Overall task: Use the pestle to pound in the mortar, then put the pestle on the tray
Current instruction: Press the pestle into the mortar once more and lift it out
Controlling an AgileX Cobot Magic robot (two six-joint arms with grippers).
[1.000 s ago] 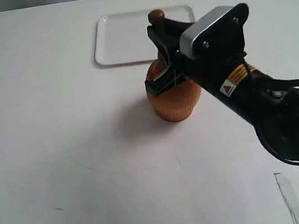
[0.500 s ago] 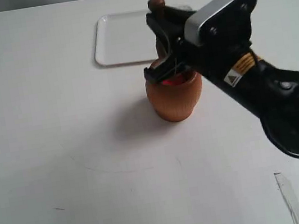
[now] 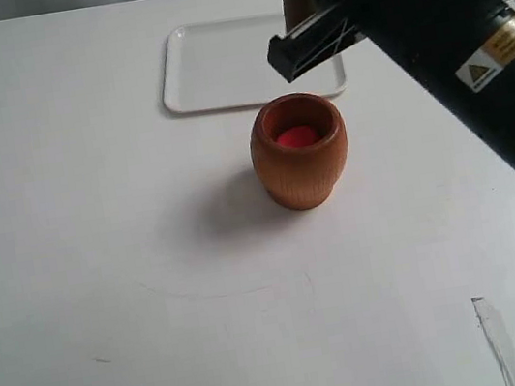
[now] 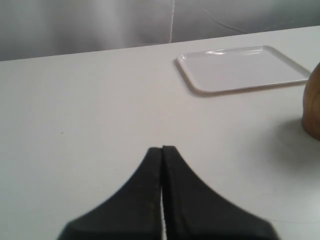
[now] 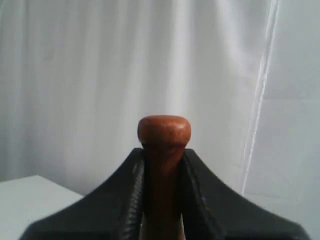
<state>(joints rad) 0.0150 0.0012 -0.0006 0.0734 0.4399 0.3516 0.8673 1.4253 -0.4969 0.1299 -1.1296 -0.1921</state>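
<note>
Bench: white, flat, with faint scuffs towards your near edge.
Right arm: black, and it enters from your right edge and reaches in towards the far edge. It carries a yellow warning label.
Tray: white, flat on the bench close to the far edge, about midway along it. Nothing lies in the part you can see.
Mortar: upright near the bench centre, on the near side of the tray. It is close to the tray but not touching it, and its mouth is uncovered.
Right pincer: clamped on the pestle just under the knob, one finger on each side of the shaft. In the exterior view it crosses the tray's right end.
Left pincer: fingers pressed together with nothing between them. It sits over bare bench, and you do not see it in the exterior view.
Pestle: upright in the right pincer's grip, knob uppermost, clear of the mortar. Its lower end is hidden from you.
Red lump: lies at the bottom of the mortar.
</note>
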